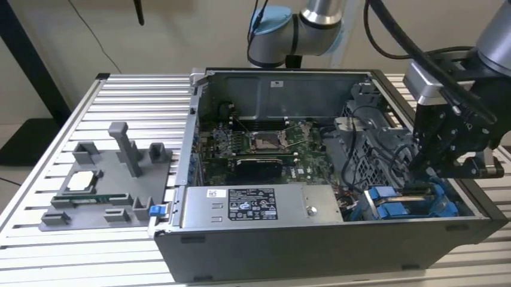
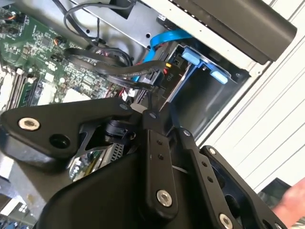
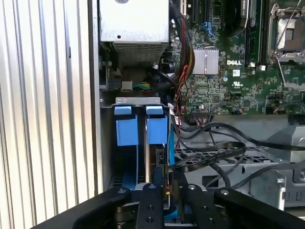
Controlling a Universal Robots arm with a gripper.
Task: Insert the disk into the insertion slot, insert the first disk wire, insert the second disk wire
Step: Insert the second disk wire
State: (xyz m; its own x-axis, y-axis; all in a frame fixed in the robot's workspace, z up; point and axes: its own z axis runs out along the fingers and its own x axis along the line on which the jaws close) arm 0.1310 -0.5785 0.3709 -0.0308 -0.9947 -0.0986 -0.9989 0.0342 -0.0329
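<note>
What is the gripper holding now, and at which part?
It cannot be told. The gripper is lowered at the blue drive bay, among the black cables, but its fingertips are hidden.

The end effector (image 1: 431, 170) hides most of the disk (image 3: 156, 157), and its own fingertips cannot be made out.

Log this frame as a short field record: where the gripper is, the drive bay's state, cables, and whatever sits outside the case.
gripper: black gripper lowered into the open computer case at the exterior view's right, over the drive bay
bay: grey metal drive bay with bright blue plastic carrier tabs
cables: black cables draped beside the bay; blue flat cable near it
motherboard: green circuit board, processor socket open
power supply: grey labelled box
outside case: grey fixture tray on the slatted table
</note>
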